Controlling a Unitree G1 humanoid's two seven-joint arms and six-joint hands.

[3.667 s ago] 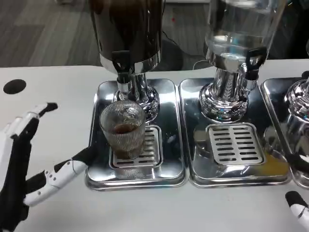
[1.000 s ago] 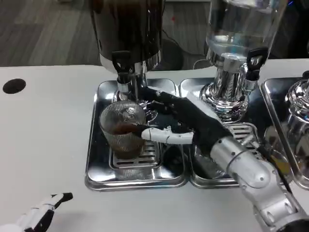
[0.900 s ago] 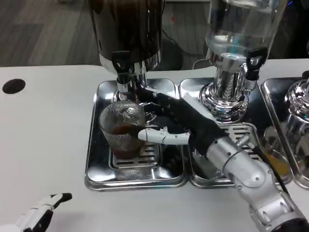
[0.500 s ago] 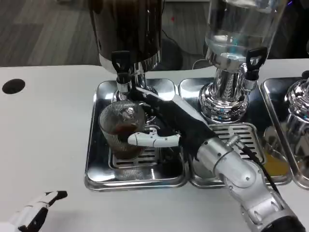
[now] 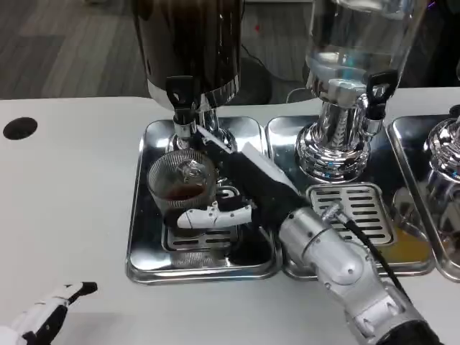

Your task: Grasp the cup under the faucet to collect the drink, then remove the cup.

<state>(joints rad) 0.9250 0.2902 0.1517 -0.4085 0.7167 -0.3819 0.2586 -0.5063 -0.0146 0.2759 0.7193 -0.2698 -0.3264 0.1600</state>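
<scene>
A ribbed glass cup (image 5: 178, 188) with a little brown drink in it stands on the left drip tray (image 5: 144, 244), under the black faucet (image 5: 180, 96) of the dark dispenser. My right hand (image 5: 241, 188) reaches in from the right, open around the cup. Its thumb (image 5: 208, 215) lies across the cup's lower front and its fingers (image 5: 215, 147) pass behind it. My left hand (image 5: 44, 315) lies low at the table's front left corner, holding nothing, fingers stretched out.
A clear dispenser (image 5: 352, 65) with its own faucet stands over a second drip tray (image 5: 352, 215) to the right. A third tray (image 5: 431, 187) sits at the far right edge. A black round hole (image 5: 20, 128) marks the white table at the left.
My right hand has slid left and reached around the cup, its thumb moving down across the cup's front. The left hand has moved down to the front left corner.
</scene>
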